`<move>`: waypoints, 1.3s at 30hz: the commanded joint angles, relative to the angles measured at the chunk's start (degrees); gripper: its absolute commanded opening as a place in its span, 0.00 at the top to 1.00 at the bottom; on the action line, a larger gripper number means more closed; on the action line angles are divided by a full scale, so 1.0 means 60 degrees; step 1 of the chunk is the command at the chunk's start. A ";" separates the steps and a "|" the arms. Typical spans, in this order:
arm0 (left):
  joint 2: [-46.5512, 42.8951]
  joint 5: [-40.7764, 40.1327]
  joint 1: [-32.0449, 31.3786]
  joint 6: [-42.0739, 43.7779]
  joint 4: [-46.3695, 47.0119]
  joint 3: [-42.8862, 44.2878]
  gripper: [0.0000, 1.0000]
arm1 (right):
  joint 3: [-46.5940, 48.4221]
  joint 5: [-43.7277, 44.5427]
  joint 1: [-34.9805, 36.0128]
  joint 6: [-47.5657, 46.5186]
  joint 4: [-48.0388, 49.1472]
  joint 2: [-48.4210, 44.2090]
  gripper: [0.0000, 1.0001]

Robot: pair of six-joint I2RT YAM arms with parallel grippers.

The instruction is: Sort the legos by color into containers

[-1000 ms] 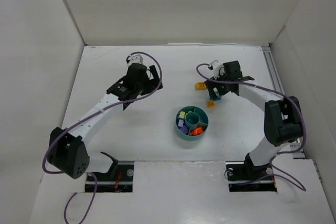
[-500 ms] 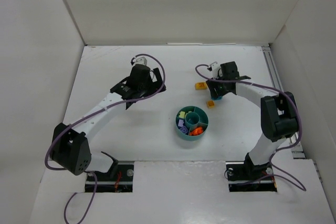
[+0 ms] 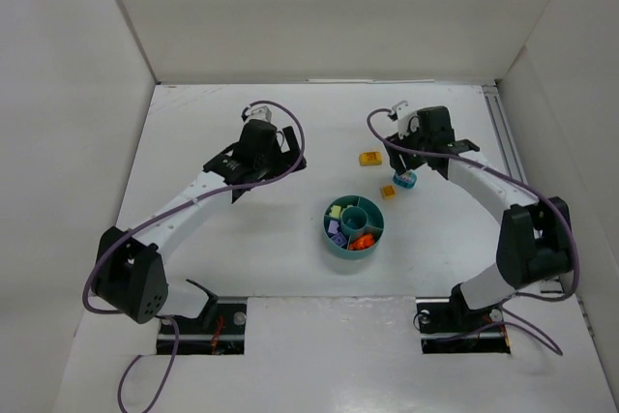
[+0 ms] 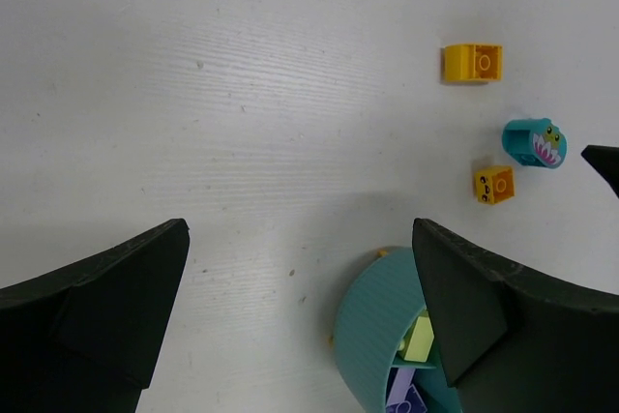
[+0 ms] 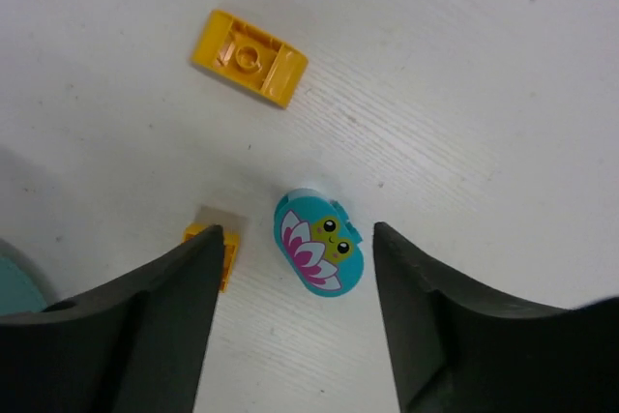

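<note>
Right arm's elbow has swung rightward. Right gripper (image 5: 296, 235), jaws apart, straddles teal lego (image 5: 319, 253): printed face toward wrist camera, long axis diagonal there. Left gripper (image 4: 298, 229) spread wide.

White arm links (image 3: 184, 204), blk joints (image 3: 131, 282), purple cables (image 3: 294, 129), blk wedge-shaped claw fingers (image 4: 87, 307)

Left gripper (image 4: 300, 239) jaws spread wide, right gripper (image 5: 298, 235) likewise — both facing down
</note>
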 commanded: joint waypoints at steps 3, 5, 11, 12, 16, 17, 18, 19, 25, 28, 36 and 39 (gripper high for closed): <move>-0.0442 0.0233 -0.0014 0.0039 0.0366 -0.0202 0.00 | -0.0127 0.0477 0.0058 0.0388 -0.0223 -0.0360 0.16; -0.0442 0.0233 -0.0014 0.0039 0.0366 -0.0202 0.00 | -0.0316 0.0478 0.0058 0.0476 0.0024 -0.0140 0.16; -0.0618 0.0321 -0.0014 0.0039 0.0366 -0.0290 0.00 | 0.0062 0.0478 -0.0147 0.0156 0.0041 0.1017 0.20; -0.0618 0.0321 -0.0014 0.0039 0.0366 -0.0290 0.00 | 0.0064 0.0391 -0.0147 0.0039 0.0040 0.1120 0.22; -0.0618 0.0233 -0.0014 0.0126 0.0366 -0.0290 0.00 | 0.0064 0.0390 -0.0147 -0.0168 0.0040 0.1471 0.26; -0.0618 0.0233 -0.0014 0.0127 0.0366 -0.0290 0.00 | 0.0064 0.0492 -0.0147 -0.0168 0.0040 0.1603 0.26; -0.0531 0.0233 -0.0014 0.0127 0.0366 -0.0290 0.00 | 0.0064 0.0493 -0.0147 -0.0168 0.0040 0.1604 0.28; -0.0443 0.0233 -0.0014 0.0127 0.0366 -0.0290 0.00 | 0.0151 0.0595 -0.0147 -0.0168 0.0040 0.1734 0.29; -0.0340 0.0233 -0.0014 0.0127 0.0366 -0.0202 0.00 | 0.0152 0.0683 -0.0235 -0.0168 0.0040 0.1722 0.53; -0.0340 0.0233 -0.0014 0.0127 0.0366 -0.0202 0.00 | 0.0152 0.0902 -0.0235 -0.0168 -0.0136 0.1327 0.60; -0.0340 0.0408 -0.0014 0.0127 0.0366 -0.0202 0.00 | -0.0404 -0.1275 -0.0235 -0.0854 0.0303 -0.0503 0.61; -0.0515 0.0511 -0.0014 0.0127 0.0570 -0.0377 0.00 | -0.0682 -0.3194 -0.0148 -0.1411 0.0786 -0.1528 0.61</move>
